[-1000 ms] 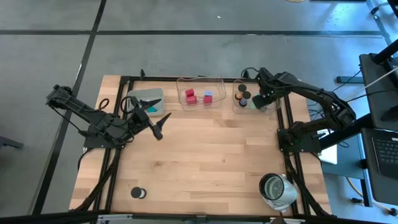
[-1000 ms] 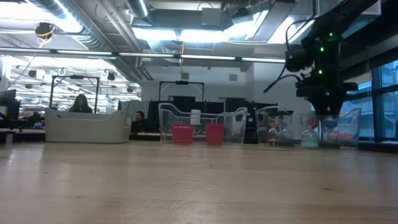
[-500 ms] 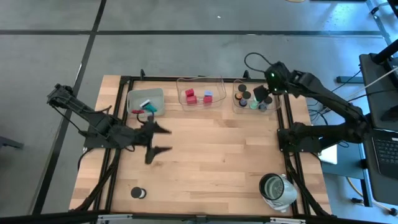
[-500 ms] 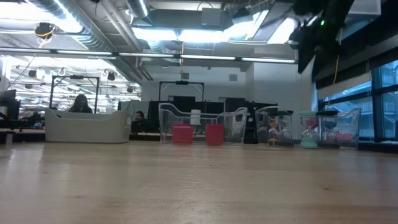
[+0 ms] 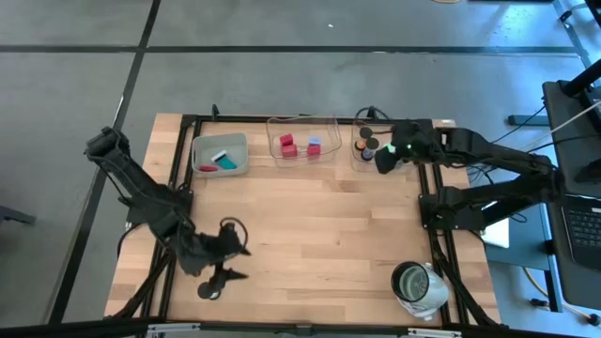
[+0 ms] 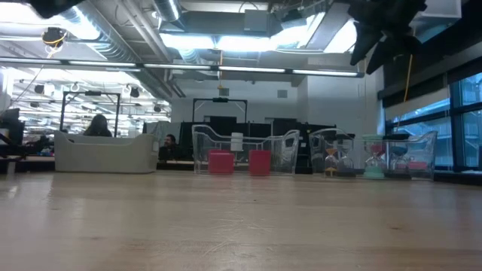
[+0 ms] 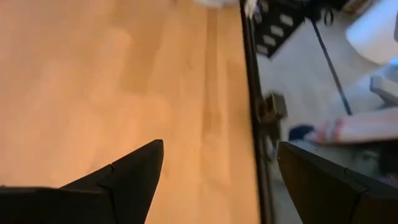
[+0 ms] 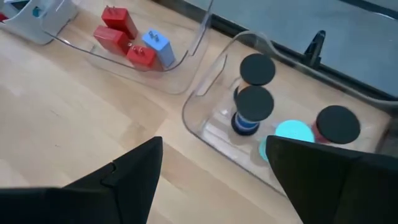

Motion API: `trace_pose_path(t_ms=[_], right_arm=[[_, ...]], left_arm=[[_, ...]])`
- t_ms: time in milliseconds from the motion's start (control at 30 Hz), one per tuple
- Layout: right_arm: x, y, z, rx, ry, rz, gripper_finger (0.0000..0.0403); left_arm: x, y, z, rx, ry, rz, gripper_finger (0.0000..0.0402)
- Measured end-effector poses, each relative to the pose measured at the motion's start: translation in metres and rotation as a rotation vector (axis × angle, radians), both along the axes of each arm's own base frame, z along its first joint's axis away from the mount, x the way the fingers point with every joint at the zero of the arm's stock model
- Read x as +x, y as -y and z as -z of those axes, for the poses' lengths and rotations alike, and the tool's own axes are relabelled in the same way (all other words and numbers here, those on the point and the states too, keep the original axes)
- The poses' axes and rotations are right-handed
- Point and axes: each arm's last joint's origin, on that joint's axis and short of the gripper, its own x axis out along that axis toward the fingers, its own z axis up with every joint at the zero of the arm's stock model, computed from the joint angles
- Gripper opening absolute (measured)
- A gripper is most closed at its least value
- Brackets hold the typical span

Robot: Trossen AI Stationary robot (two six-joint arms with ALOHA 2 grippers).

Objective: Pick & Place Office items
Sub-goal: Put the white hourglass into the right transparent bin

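A black round cap rests on the table near its near left corner. My left gripper hovers open just right of it and holds nothing; its wrist view shows bare wood between the fingers. My right gripper hangs open and empty above the right clear tray. That tray holds black caps and a green disc. Red blocks and a pale-blue cube lie in the middle clear tray. Teal and white rectangles lie in the grey tray.
A silvery-white round container stands at the near right corner. The three trays line the far edge. The black table frame runs along the table edge beside my left gripper. Bare wood spans the middle.
My left gripper has swung from beside the grey tray toward the near left corner, sinking and turning, and has stayed open. My right gripper has risen out of the right clear tray and drawn back a little above it.
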Motion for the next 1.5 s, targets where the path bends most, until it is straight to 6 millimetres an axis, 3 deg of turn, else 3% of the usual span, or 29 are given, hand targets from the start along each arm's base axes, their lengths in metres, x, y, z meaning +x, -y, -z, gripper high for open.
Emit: trace_pose_path(t_ms=[400,700,1167,1500], right_arm=[[0.038,-0.034,0.024,0.051,-0.058,-0.014,0.0287],[0.065,-0.058,0.052,0.039,-0.170,-0.048,0.0287],[0.071,-0.065,0.059,0.044,-0.194,-0.056,0.0287],[0.071,-0.065,0.059,0.048,-0.180,-0.031,0.0287]], left_arm=[[-0.009,0.042,0.039,-0.039,-0.184,0.080,0.0310],[-0.027,0.060,0.047,0.087,-0.183,0.258,0.0305],[-0.050,0.068,0.053,0.168,-0.273,0.460,0.0301],[-0.066,0.064,0.060,0.277,-0.365,0.496,0.0300]])
